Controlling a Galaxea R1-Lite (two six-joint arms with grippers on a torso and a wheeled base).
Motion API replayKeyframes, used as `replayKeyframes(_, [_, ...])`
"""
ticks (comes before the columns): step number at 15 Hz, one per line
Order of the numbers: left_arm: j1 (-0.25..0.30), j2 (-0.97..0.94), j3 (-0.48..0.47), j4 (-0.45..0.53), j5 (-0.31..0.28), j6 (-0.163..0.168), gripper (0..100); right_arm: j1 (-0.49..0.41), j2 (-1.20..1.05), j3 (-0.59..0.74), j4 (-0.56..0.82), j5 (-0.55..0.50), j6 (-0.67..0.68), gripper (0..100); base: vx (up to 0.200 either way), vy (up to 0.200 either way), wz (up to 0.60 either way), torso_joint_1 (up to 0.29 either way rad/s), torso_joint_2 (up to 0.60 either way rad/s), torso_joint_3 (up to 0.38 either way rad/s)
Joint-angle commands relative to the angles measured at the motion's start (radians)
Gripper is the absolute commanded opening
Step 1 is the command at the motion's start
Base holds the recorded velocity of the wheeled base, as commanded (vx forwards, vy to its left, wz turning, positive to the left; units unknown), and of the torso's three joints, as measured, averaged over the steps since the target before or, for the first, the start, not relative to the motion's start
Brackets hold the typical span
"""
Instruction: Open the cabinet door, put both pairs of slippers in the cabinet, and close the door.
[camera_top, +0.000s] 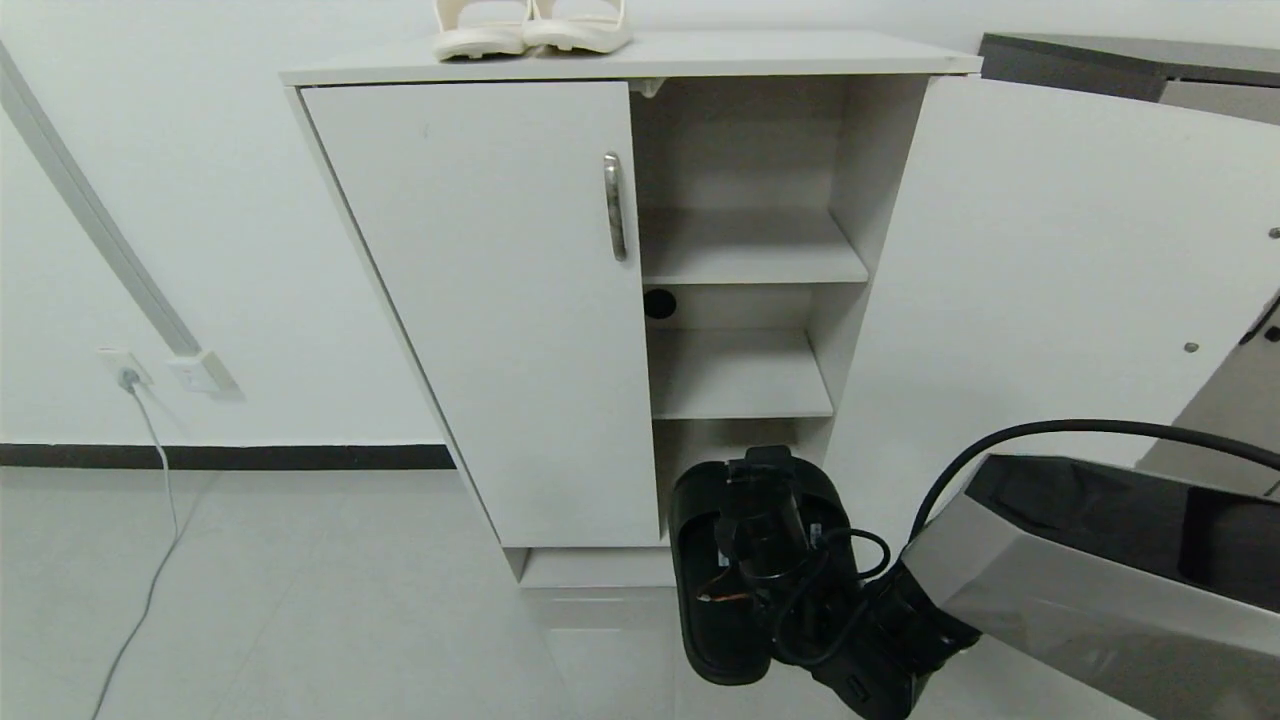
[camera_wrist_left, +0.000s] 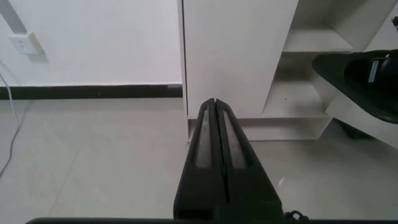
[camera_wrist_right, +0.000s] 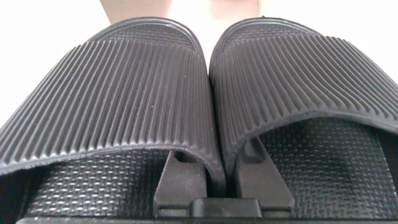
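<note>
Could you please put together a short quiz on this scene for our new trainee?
1. Fill in the blank: the white slippers lie on ___ of the cabinet.
2. True or false: the cabinet's right door is shut.
3. Choose one. The right gripper is shut on: A) the white slippers; B) the black slippers; C) nothing.

Key: 1 top; 2 false, it stands wide open; 3 B, with one finger under each strap.
</note>
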Motion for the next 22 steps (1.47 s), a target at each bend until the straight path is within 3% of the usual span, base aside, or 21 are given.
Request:
replayKeyframes(1, [0.0, 0.001, 0.002, -0.003, 0.001, 0.0, 0, -0.004, 0.033, -0.013, -0.004, -0.004, 0.001, 0, 0.0, 0.0, 0.0, 0.007, 0.0, -0.198])
replayKeyframes(5, [0.0, 0.0, 0.002, -0.003, 0.001, -0.002, 0, -0.026, 0.079, -0.046, -0.056, -0.01, -0.01, 0, 0.0, 0.0, 0.0, 0.002, 0.0, -0.087])
replayKeyframes(11, [0.0, 0.0, 0.002, -0.003, 0.001, 0.0, 0, -0.052, 0.151, -0.006, -0.488, -0.006, -0.268, 0, 0.0, 0.0, 0.0, 0.0, 0.0, 0.0])
replayKeyframes(14, [0.0, 0.001, 0.002, -0.003, 0.001, 0.0, 0, -0.055, 0.152, -0.009, -0.491, -0.006, -0.271, 0, 0.0, 0.0, 0.0, 0.0, 0.0, 0.0])
replayKeyframes(22, [0.0, 0.001, 0.0, -0.003, -0.001, -0.002, 0, -0.064, 0.14, -0.015, -0.488, -0.006, -0.274, 0, 0.2, 0.0, 0.0, 0.003, 0.0, 0.002])
